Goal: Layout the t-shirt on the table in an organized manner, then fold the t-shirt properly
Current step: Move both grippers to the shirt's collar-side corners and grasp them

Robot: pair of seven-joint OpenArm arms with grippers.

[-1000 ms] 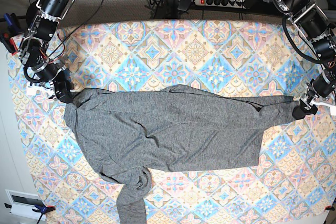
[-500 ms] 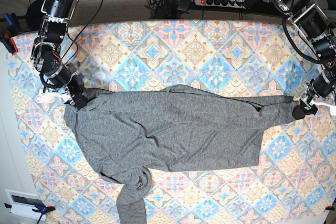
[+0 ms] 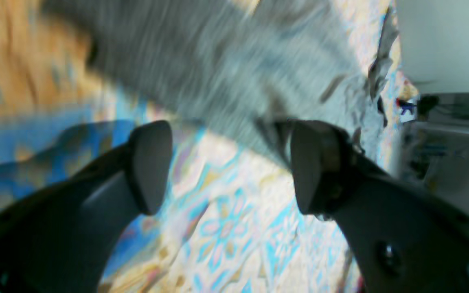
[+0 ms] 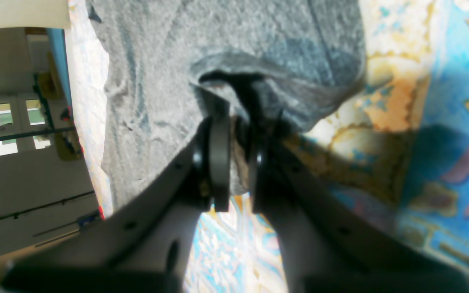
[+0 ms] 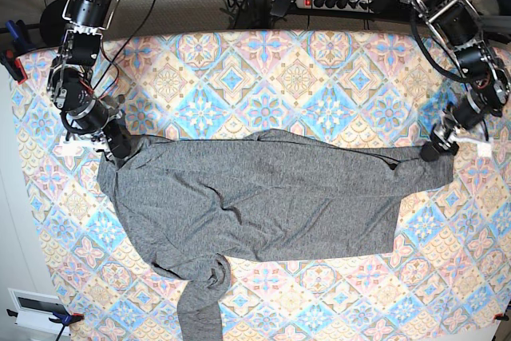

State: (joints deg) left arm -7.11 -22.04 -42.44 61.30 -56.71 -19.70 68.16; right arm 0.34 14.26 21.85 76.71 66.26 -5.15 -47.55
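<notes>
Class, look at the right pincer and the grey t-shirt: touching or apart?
Touching. The right wrist view shows the right pincer closed with a fold of the t-shirt pinched between its two fingers, grey cloth bunched around their tips.

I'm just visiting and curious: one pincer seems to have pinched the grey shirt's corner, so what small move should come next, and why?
Probably the left pincer should close on the sleeve end: its jaws stand wide open there, while the right pincer already pinches the t-shirt. Then both could stretch it flat on the table.
</notes>
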